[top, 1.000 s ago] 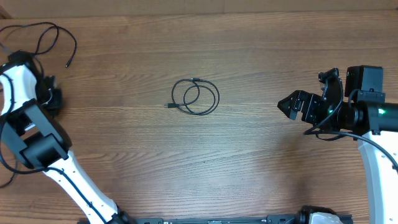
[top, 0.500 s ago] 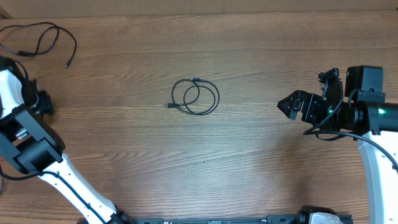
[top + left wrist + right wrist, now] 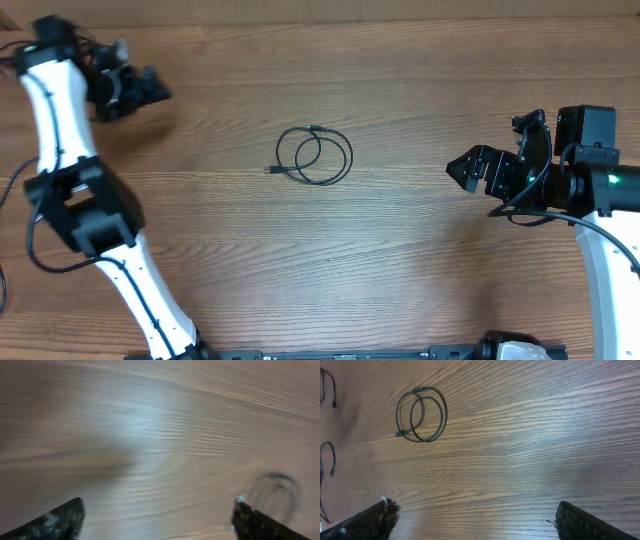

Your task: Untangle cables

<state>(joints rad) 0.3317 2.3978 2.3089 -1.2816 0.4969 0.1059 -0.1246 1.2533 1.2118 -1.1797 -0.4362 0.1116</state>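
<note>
**A:** What's over on the far left?

**B:** The left arm [image 3: 62,120] lies across that corner of the wooden table [image 3: 400,270], and its white links cover whatever sits beneath. The left gripper [image 3: 157,521] is blurred, but its fingers [image 3: 57,522] stand wide apart with only wood between them.

**A:** And the cables?

**B:** One coiled cable [image 3: 315,157], in two loose loops, lies flat mid-table, well apart from both grippers. More thin cord [image 3: 334,460] shows at the left edge of the right wrist view.

**A:** The right side?

**B:** The right gripper [image 3: 475,517] hangs near the right edge, jaws spread, holding nothing.
</note>
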